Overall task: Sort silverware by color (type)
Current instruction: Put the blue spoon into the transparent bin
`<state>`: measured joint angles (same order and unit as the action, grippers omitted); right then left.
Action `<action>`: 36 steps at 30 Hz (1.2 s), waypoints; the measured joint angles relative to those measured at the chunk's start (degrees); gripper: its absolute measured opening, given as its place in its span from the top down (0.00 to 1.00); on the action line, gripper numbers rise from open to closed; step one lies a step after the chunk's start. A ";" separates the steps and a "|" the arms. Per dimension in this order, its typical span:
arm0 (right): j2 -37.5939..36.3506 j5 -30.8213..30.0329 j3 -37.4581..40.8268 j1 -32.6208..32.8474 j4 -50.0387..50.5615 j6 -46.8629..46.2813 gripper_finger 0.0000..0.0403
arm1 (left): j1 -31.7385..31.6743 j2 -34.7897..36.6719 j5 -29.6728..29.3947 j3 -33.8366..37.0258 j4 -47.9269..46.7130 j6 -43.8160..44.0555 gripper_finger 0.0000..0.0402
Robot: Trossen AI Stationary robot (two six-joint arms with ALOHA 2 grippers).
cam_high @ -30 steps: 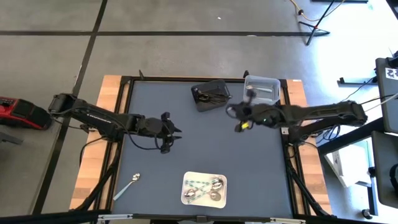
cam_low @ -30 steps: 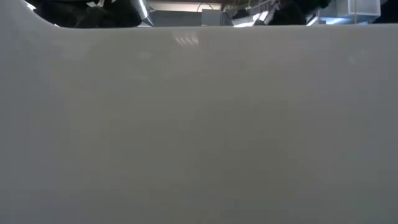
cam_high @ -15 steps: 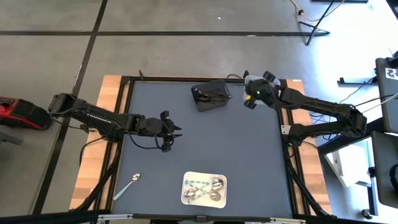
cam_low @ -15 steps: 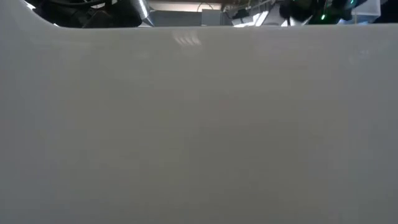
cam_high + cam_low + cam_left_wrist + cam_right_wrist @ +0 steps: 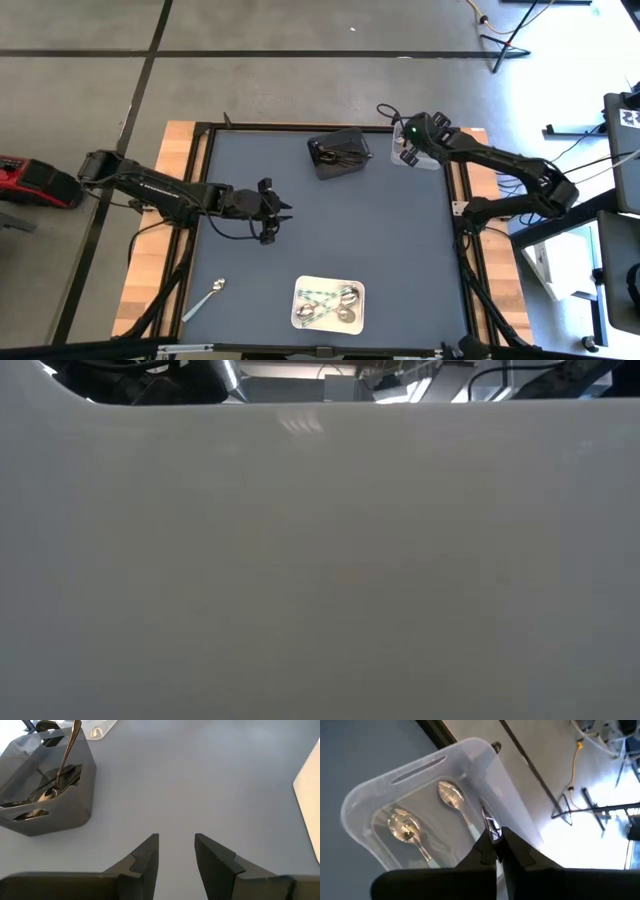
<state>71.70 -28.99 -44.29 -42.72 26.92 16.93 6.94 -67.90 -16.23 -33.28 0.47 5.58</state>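
My right gripper [image 5: 495, 842] is shut on a shiny silver utensil [image 5: 489, 824] and hovers over the clear bin [image 5: 420, 146] at the table's far right corner. Two silver spoons [image 5: 451, 796] lie on that bin's floor. My left gripper [image 5: 176, 851] is open and holds nothing, low over the table's left middle [image 5: 276, 216]. The dark bin [image 5: 338, 152] holds spoons, one handle [image 5: 67, 750] leaning up against its rim. Several spoons lie in the white tray [image 5: 328, 303]. A lone silver spoon [image 5: 205, 298] lies flat on the mat near the left edge. My right gripper pinches the silver utensil between its two fingers. Only a short shiny end [image 5: 490, 826] shows past the fingertips [image 5: 512, 845]; the rest is hidden by the fingers. The utensil is lifted clear, above the clear bin's inside.
The low view is filled by the pale wall of the white tray [image 5: 320, 560]. The dark mat [image 5: 400, 250] between the bins and the tray is bare. A black frame [image 5: 460, 210] and wooden strips border the table.
My right gripper has travelled from above the mat's right middle toward the far right corner and now hangs over the clear bin, still shut on the silver utensil. My left arm has kept still.
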 joint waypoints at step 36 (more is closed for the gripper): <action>-15.17 -7.48 0.02 43.45 3.20 -21.30 0.61 | 32.49 -0.90 4.93 -11.81 -41.16 66.00 0.70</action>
<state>56.53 -36.47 -44.27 0.74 30.12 -4.38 39.43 -68.80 -11.30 -45.09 -40.69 71.59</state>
